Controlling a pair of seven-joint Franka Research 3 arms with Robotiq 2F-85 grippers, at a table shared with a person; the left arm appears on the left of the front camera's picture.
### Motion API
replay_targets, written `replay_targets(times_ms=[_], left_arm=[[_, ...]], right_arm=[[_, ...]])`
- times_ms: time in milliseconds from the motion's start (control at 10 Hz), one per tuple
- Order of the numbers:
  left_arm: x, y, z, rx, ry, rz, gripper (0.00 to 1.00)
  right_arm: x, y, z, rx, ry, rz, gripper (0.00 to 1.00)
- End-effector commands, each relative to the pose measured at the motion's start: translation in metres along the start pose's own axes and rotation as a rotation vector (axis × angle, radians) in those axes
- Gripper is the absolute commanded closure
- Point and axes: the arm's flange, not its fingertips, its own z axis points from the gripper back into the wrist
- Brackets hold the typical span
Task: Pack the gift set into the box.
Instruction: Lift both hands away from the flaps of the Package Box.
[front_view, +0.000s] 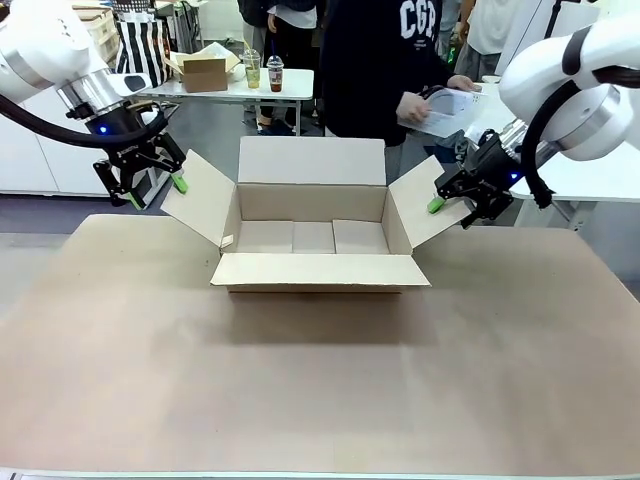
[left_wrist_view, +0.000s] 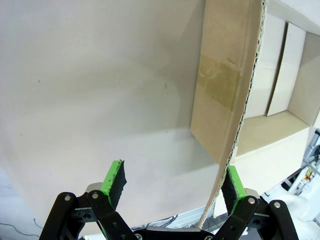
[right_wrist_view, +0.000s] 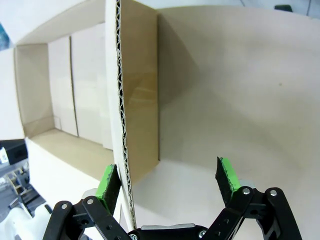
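Observation:
The box (front_view: 318, 270) stands open on the middle of the table, all four flaps spread outward and nothing inside. My left gripper (front_view: 157, 190) is open astride the edge of the left flap (left_wrist_view: 220, 75); in the left wrist view the corrugated edge runs close by one green pad (left_wrist_view: 233, 183) of that gripper (left_wrist_view: 174, 180). My right gripper (front_view: 452, 210) is open astride the right flap (right_wrist_view: 140, 100), whose edge lies against one pad (right_wrist_view: 107, 181) of the gripper (right_wrist_view: 166, 176). Behind the box a person holds white sheets of paper in both hands.
The brown table top (front_view: 320, 390) stretches wide in front of the box. Behind stand a white table (front_view: 235, 88) with a small carton (front_view: 203, 72) and two drink cups (front_view: 263, 70), plus a striped bag (front_view: 145, 45). More white tables (front_view: 600, 180) are at the right.

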Motion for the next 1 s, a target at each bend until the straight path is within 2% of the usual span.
replay_targets(times_ms=[0,900], left_arm=[[-0.0017,-0.0008,0.0015,0.018,-0.007,0.015,0.00],[-0.0017,-0.0008,0.0015,0.018,-0.007,0.015,0.00]], right_arm=[[-0.0005,0.0041,0.0030,-0.023,0.006,-0.015,0.00],[-0.0005,0.0041,0.0030,-0.023,0.006,-0.015,0.00]])
